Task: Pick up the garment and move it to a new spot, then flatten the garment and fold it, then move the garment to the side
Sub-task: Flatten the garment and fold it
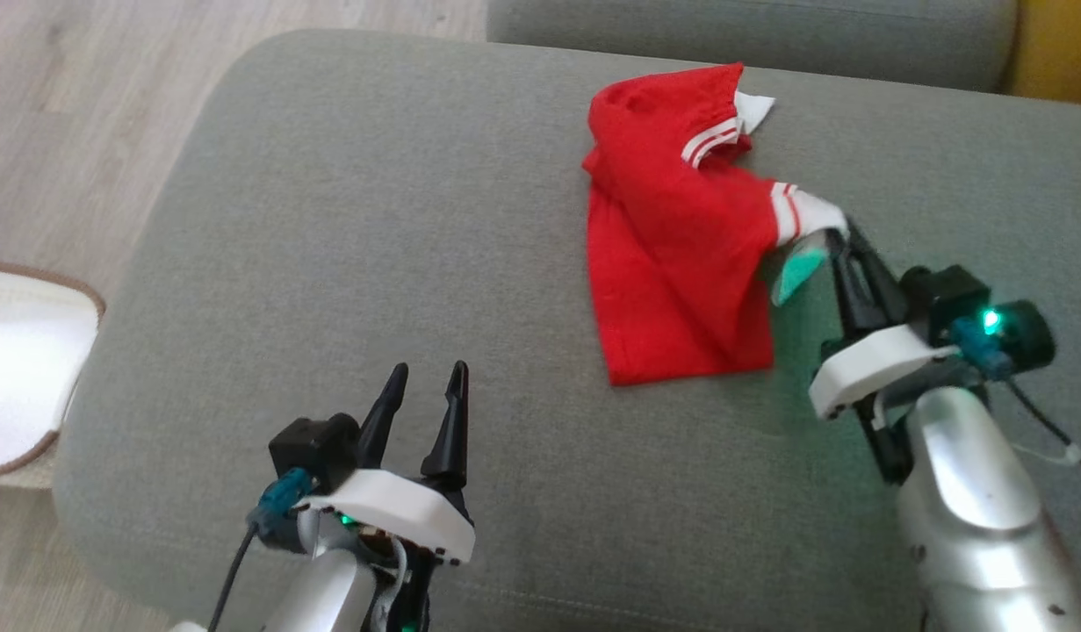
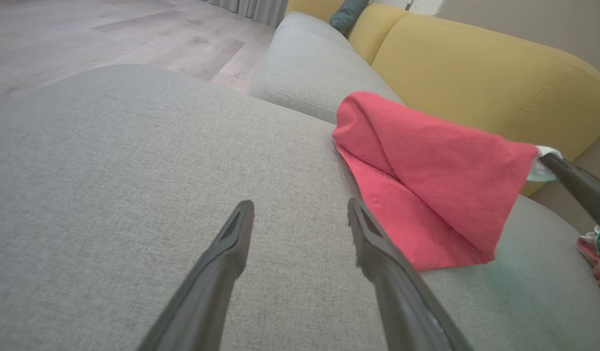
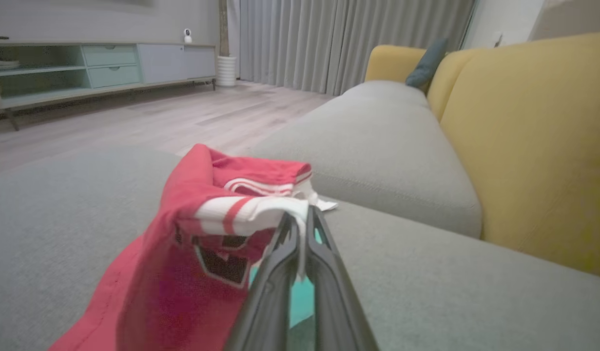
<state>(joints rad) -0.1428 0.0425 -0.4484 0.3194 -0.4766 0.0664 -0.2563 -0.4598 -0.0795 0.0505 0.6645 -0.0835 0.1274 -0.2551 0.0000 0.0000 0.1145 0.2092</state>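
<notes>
My right pincer [image 1: 841, 239] is clamped on the white cuff [image 1: 808, 215] of the red garment [image 1: 672, 263], which lies crumpled just right of centre on the grey sofa cushion [image 1: 356, 228]. My left pincer [image 1: 428, 376] hangs wide and empty, near left. The cloth looks soft and light, so I expect sag and drag. A hem corner would hold better.

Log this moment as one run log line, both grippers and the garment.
right gripper: shut on garment cuff, that edge raised | left gripper: open, empty, above grey cushion

Soft, even light casts faint shadows, with a green glow tinting the cushion [image 1: 373, 219].
</notes>
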